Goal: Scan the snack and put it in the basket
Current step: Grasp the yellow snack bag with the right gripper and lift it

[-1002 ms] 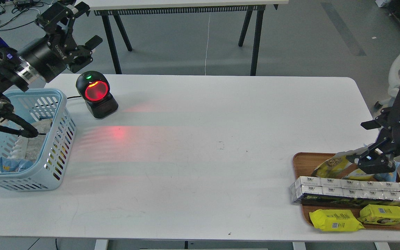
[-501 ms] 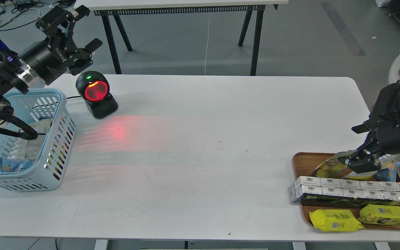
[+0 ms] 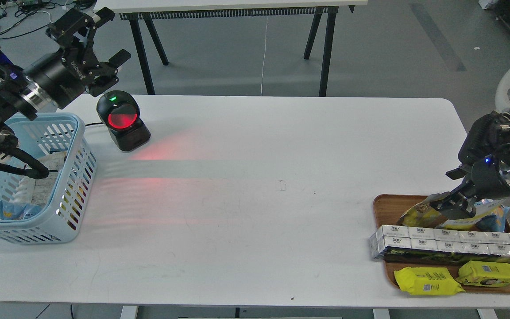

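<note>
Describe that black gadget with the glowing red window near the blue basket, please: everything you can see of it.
The scanner is a small black device with a rounded head on a wider base, apparently plastic. Its round front window glows red and faces forward and down, throwing reddish light across the white table. A small green light shines on its top. It stands upright near the table's back left, just right of the basket, not touching it. A thin dark cable leaves its left side.

Right pincer [image 3: 452, 204] down on the snack [image 3: 423, 212] in the wooden tray [image 3: 383, 208]
</note>
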`<move>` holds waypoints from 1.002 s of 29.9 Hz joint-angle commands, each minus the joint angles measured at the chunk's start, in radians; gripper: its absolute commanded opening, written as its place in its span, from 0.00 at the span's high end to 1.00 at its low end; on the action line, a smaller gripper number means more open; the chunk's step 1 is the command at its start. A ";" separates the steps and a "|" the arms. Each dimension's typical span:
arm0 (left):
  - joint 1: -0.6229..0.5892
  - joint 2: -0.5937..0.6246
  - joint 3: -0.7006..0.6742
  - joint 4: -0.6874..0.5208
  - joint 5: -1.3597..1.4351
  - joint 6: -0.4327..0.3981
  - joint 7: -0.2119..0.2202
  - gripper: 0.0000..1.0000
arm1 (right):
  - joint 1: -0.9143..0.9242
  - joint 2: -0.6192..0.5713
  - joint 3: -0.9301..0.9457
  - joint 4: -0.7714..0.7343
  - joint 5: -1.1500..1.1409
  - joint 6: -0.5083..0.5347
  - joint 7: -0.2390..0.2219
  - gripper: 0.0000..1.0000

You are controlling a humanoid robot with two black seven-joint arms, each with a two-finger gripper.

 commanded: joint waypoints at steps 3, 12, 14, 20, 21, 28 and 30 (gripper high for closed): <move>0.001 0.001 0.001 0.000 0.000 0.000 0.000 0.00 | -0.020 0.015 0.006 -0.021 0.000 0.000 0.000 0.52; 0.004 -0.007 0.001 0.000 0.000 0.000 0.000 0.00 | -0.020 0.020 0.024 -0.021 0.000 0.000 0.000 0.87; 0.004 -0.007 0.001 0.001 0.000 0.000 0.000 0.00 | -0.019 0.020 0.032 -0.023 0.000 0.000 0.000 0.93; 0.004 -0.007 -0.001 0.001 0.000 0.000 0.000 0.00 | -0.008 0.017 0.041 -0.025 0.000 0.000 0.000 1.00; 0.004 -0.007 -0.001 0.001 0.000 0.000 0.000 0.00 | -0.008 0.017 0.046 -0.025 0.000 0.000 0.000 1.00; 0.002 -0.004 -0.001 0.001 0.000 0.000 0.000 0.00 | 0.003 0.017 0.090 -0.021 0.000 0.000 0.000 1.00; 0.002 0.002 -0.001 0.001 0.000 0.000 0.000 0.00 | 0.029 0.020 0.113 -0.020 0.000 0.000 0.000 1.00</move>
